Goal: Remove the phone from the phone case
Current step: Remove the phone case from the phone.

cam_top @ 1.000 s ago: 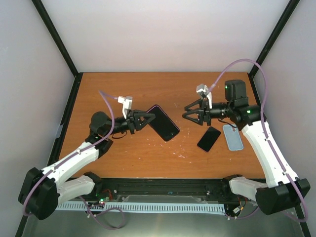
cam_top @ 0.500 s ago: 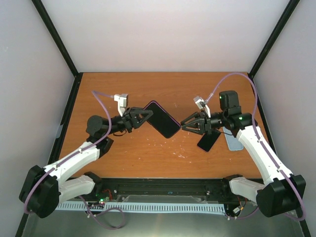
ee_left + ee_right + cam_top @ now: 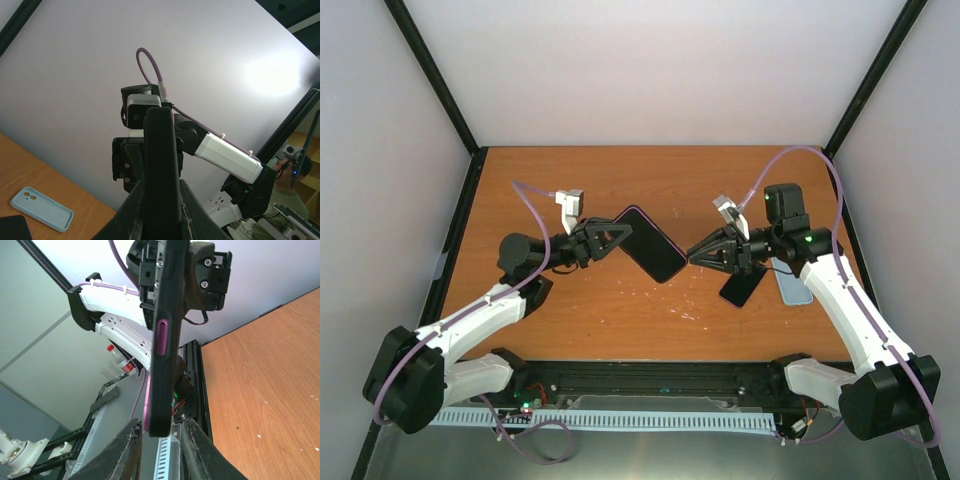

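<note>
Phone (image 3: 650, 245), still cased, stays pinched aloft by left gripper (image 3: 618, 236). Right gripper (image 3: 693, 258) swung in, fingers (image 3: 123, 445) narrowing astride free end; contact unclear. Separation can't start yet.

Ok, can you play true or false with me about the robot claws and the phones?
1. The left claw holds the cased phone up off the table. True.
2. The right claw is grabbing the light blue case. False: that case lies on the table, and the right claw sits around the free end of the cased phone.
3. A black phone lies on the table beside the light blue case. True.
4. The cased phone's side button is green. False: it is purple.
</note>
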`<action>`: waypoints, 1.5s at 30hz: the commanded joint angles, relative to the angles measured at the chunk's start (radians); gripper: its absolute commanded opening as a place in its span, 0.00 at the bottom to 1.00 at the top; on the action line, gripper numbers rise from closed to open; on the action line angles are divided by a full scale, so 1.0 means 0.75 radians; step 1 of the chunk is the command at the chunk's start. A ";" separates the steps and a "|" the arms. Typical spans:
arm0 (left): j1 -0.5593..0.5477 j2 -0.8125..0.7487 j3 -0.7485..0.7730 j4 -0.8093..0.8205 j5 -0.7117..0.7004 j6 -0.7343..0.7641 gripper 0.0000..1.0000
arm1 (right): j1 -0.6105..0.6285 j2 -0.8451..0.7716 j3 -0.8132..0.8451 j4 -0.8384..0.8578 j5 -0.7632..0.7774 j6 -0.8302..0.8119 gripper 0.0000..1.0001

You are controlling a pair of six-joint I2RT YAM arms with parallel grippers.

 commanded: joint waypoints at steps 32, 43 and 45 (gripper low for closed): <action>0.006 -0.037 0.060 0.094 0.018 -0.018 0.00 | 0.052 0.094 0.037 -0.049 0.046 -0.066 0.27; 0.006 -0.051 0.064 0.054 0.012 0.015 0.00 | 0.075 0.067 0.061 -0.172 -0.078 -0.207 0.30; 0.007 -0.054 0.062 0.052 0.012 0.015 0.00 | 0.078 0.070 0.060 -0.171 -0.069 -0.208 0.28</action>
